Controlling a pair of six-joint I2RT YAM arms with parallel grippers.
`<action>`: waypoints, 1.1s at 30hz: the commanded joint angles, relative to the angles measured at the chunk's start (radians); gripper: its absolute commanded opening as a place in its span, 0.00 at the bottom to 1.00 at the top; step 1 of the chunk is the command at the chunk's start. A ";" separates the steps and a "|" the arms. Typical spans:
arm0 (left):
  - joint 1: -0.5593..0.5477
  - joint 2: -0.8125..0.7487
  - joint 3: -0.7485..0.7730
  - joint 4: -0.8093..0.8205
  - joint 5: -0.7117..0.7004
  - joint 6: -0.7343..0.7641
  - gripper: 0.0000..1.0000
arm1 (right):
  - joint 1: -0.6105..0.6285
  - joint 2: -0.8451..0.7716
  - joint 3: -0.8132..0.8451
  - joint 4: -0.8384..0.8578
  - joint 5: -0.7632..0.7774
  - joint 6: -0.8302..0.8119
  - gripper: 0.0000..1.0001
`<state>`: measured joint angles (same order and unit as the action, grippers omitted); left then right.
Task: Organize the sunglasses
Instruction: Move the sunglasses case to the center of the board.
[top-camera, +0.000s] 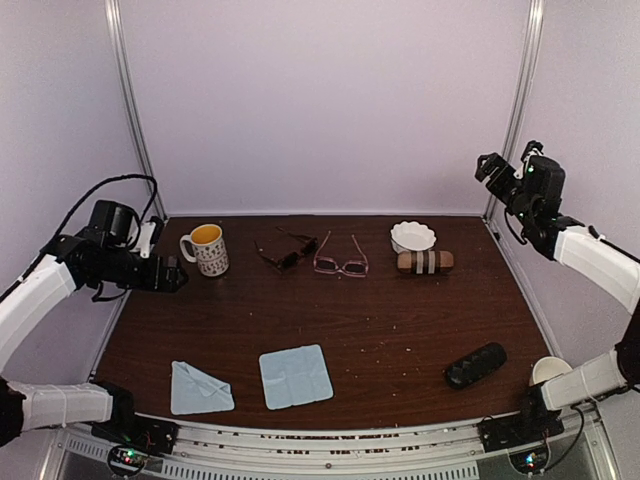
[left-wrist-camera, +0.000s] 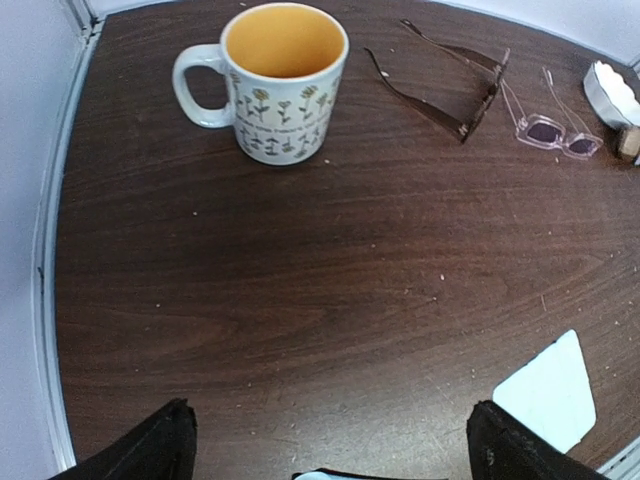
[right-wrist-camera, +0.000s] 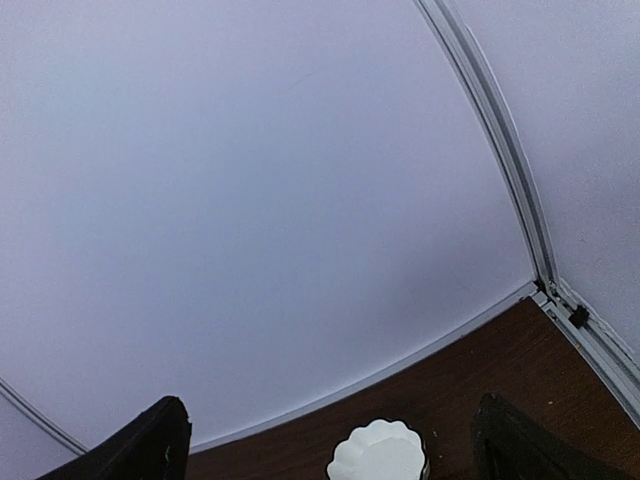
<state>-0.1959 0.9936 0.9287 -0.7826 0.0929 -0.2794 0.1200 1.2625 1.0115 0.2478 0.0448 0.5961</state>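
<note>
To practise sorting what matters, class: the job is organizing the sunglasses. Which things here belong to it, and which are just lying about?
Belong to the job: dark sunglasses; pink glasses; striped case; black case.
Lying about: mug; bowl; flat cloth; folded cloth.

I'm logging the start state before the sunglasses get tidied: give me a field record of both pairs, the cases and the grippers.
dark pair: dark-framed dark-lensed sunglasses, arms unfolded, back centre of the brown wooden table
pink pair: thin pink-framed glasses, arms unfolded, just right of the dark pair
striped case: tan striped oblong case, right of the pink pair, in front of a white scalloped bowl
black case: black oblong case, front right
left gripper: open, empty, near a flowered white mug
right gripper: open, empty, raised high on the right
</note>
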 joint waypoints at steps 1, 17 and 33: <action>-0.086 0.065 0.029 0.063 -0.037 -0.038 0.98 | -0.002 0.053 0.042 -0.076 -0.045 -0.072 1.00; -0.315 0.435 0.338 0.148 -0.100 -0.069 0.98 | 0.004 0.286 0.231 -0.396 -0.014 -0.180 1.00; -0.420 0.555 0.411 0.124 -0.153 -0.026 0.98 | 0.004 0.481 0.186 -0.457 -0.039 0.305 1.00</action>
<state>-0.6037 1.5650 1.3228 -0.6632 -0.0246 -0.3233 0.1219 1.7344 1.2556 -0.2535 0.0521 0.7280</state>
